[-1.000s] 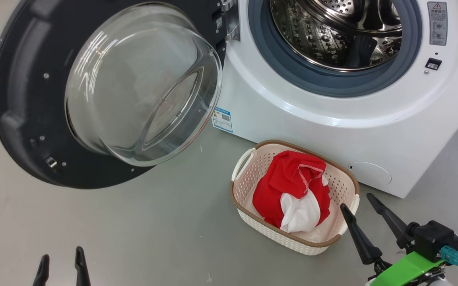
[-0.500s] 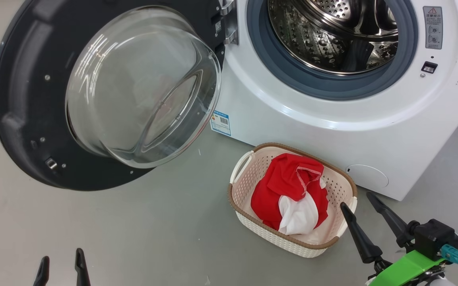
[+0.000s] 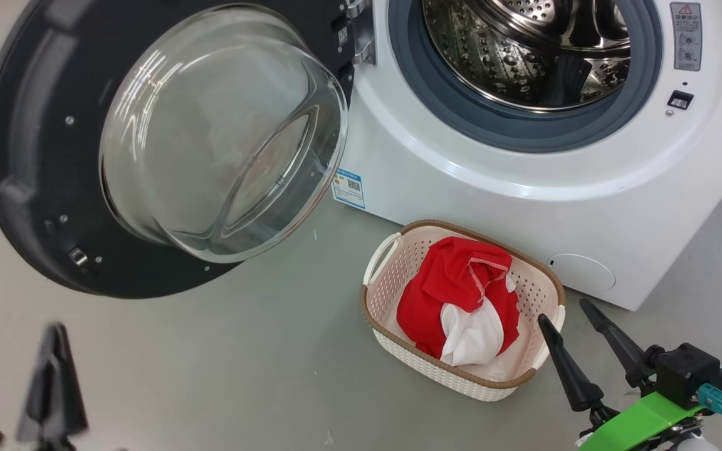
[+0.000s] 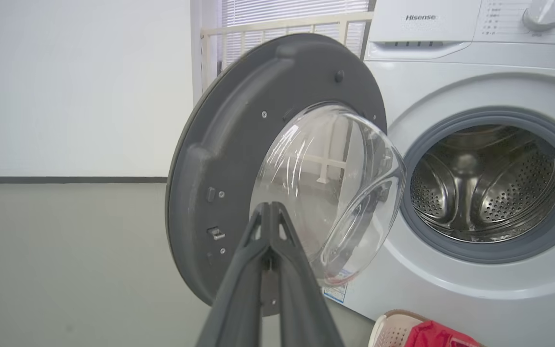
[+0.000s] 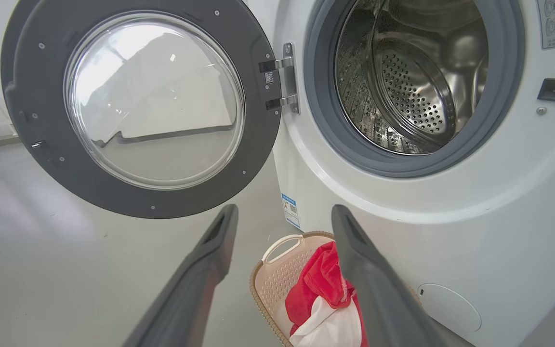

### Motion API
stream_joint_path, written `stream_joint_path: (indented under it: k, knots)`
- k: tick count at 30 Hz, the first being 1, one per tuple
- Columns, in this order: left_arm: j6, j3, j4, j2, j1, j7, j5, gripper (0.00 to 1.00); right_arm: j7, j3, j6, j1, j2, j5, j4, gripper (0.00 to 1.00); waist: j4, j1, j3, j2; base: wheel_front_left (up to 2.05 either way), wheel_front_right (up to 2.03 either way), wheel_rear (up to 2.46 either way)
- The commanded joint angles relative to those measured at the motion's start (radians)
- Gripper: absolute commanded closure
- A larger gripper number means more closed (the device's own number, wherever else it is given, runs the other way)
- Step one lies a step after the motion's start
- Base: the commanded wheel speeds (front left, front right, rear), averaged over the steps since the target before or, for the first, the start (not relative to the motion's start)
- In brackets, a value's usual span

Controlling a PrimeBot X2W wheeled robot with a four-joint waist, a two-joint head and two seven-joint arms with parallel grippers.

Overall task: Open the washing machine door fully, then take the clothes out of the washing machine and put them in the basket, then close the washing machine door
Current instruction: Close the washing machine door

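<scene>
Left hand (image 4: 269, 212): closed, both fingers pressed together, holding nothing. It points toward the washing machine door (image 4: 239, 144) and stands clear of it; in the head view it appears blurred at the lower left.

Right hand (image 3: 563, 312): open, fingers spread wide, holding nothing. It sits near the right end of the basket (image 3: 392, 282).

The basket stands on the floor (image 3: 242, 351), just in front of the washing machine (image 3: 524, 207). The clothes (image 3: 455, 282), red with a white panel, lie bunched inside the basket.

The washing machine door is swung open to the left on its hinge (image 5: 282, 77), its glass bowl (image 3: 210, 138) facing outward. The drum (image 3: 524, 50) is exposed; no fabric is visible in the part shown.
</scene>
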State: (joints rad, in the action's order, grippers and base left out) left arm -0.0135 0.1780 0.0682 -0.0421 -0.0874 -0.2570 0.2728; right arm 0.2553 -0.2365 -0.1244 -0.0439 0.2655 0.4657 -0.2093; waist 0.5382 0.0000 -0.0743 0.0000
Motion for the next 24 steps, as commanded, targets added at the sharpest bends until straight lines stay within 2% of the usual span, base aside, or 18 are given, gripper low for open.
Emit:
stream_joint_path:
  k: [1, 6, 11, 16, 17, 24]
  knots:
    - [-0.023, 0.057, 0.058, -0.009, 0.08, -0.005, -0.019, 1.0, 0.006, -0.01, -0.006, -0.002, 0.008, -0.005, 0.027, 0.0, 0.001, 0.0, -0.005, 0.0, 0.0, 0.0, 0.0]
    - [-0.074, 0.126, 0.132, -0.053, 0.237, -0.005, -0.042, 1.0, 0.006, -0.006, -0.006, 0.005, 0.006, -0.007, 0.03, 0.0, 0.0, 0.0, -0.015, 0.0, 0.0, 0.0, 0.0]
    - [-0.102, 0.176, 0.103, -0.143, 0.419, -0.005, -0.018, 1.0, 0.006, 0.009, -0.006, 0.01, 0.006, -0.011, 0.037, 0.0, -0.003, 0.0, -0.028, 0.0, 0.0, 0.0, 0.0]
    - [-0.114, 0.225, -0.072, -0.248, 0.613, -0.005, 0.093, 1.0, 0.006, 0.027, -0.006, 0.019, 0.008, -0.016, 0.045, 0.0, -0.003, 0.0, -0.046, 0.0, 0.0, 0.0, 0.0]
    - [-0.114, 0.225, -0.072, -0.248, 0.613, -0.005, 0.093, 1.0, 0.006, 0.027, -0.006, 0.019, 0.008, -0.016, 0.045, 0.0, -0.003, 0.0, -0.046, 0.0, 0.0, 0.0, 0.0]
    - [-0.117, 0.229, -0.437, -0.392, 0.823, 0.013, 0.271, 1.0, 0.006, 0.039, -0.006, 0.029, 0.007, -0.027, 0.059, 0.0, -0.001, 0.0, -0.076, 0.0, 0.0, 0.0, 0.0]
